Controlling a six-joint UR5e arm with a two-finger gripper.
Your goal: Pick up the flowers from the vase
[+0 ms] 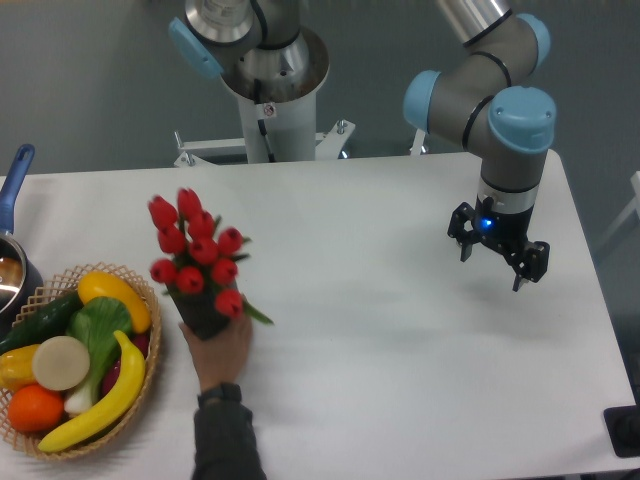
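While the fingers (497, 262) hang spread, the flowers (198, 250) stand close together in the vase (205, 318).

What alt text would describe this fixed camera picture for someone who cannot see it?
A person's hand holds a dark grey vase of red tulip flowers on a white table, beside a wicker basket of colourful fruit and vegetables at the left edge. Far to the right, a robot arm's black gripper hangs above the table, jaws open and empty.
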